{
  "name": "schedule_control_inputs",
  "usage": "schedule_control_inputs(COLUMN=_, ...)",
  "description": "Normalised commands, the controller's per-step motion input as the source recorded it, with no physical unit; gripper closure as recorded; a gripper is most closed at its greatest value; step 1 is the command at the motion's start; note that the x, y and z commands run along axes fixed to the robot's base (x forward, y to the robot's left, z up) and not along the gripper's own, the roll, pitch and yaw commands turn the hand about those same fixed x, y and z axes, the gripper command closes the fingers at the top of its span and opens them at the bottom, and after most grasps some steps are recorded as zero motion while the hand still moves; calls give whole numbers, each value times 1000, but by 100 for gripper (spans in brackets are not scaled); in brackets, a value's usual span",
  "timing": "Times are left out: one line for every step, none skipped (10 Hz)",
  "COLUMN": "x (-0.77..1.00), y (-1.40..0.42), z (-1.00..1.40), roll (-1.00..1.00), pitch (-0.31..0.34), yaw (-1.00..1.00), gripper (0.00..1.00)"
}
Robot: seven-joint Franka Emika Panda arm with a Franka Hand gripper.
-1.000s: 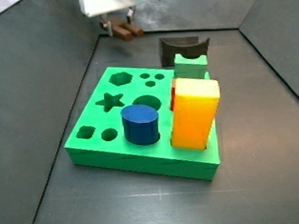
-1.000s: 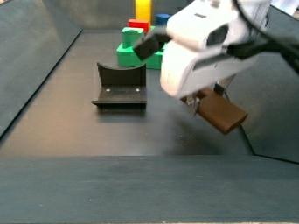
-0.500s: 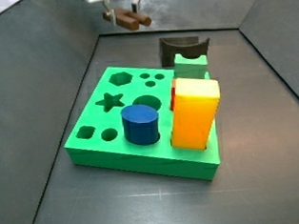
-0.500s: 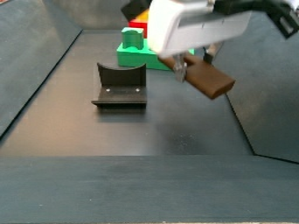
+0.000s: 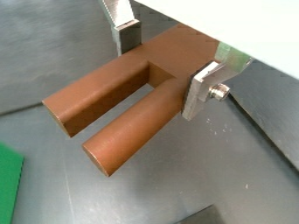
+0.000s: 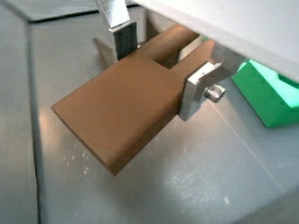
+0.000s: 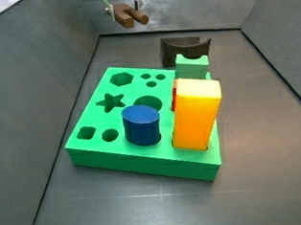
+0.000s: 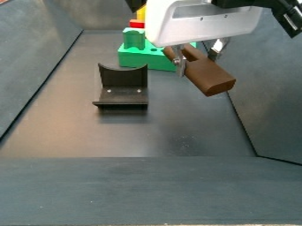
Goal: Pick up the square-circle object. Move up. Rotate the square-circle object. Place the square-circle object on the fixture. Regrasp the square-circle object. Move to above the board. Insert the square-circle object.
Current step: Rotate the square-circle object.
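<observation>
1. Gripper [image 5: 163, 63] is pinching the square-circle object [image 5: 117, 105]; both wrist views show the silver finger plates [image 6: 200, 90] pressed against its sides.
2. In both side views the peg [image 8: 203, 75] hangs in the air, clear of the floor, about level, with its thick square end pointing away from the gripper body [image 8: 199, 19].
3. A side view puts the held peg [image 7: 133, 17] high up at the back of the workspace, behind the board [image 7: 116, 126] and well apart from it. Only a small brown bit shows there.
4. Only that view shows most of the board's top: star, round and hexagon holes, a blue cylinder [image 7: 143, 123] and a yellow-orange block [image 7: 197, 112] standing in it.
5. The fixture [image 8: 120, 88] reads best in a side view: dark block, U-shaped notch on top, standing on the floor beside and below the peg, not touching it.
6. Peg shape: a wrist view shows the broad square-section face [image 6: 117, 114]; a wrist view shows a split look, a flat slab next to a narrower rounded bar [image 5: 135, 140]. Dark brown, matte.
7. Green board corners [image 6: 271, 86] show at the wrist-view edges.
</observation>
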Motion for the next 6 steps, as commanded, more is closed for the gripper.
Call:
schedule_control_inputs(x=-1, y=24, z=-3, roll=-3, pitch=-1, yaw=-1000, gripper=100)
schedule_control_inputs(x=3, y=21, z=-1, roll=-3, pitch=-1, yaw=-1000, gripper=100)
schedule_control_inputs(x=3, y=20, z=-1, roll=-3, pitch=-1, yaw=-1000, gripper=100)
schedule_control_inputs(x=4, y=19, z=0, roll=-3, pitch=-1, yaw=-1000, gripper=100)
schedule_control_inputs(x=4, y=19, z=0, roll=-3, pitch=-1, yaw=-1000, gripper=100)
schedule_control_inputs(x=5, y=18, z=0, roll=-3, pitch=-1, yaw=-1000, gripper=100)
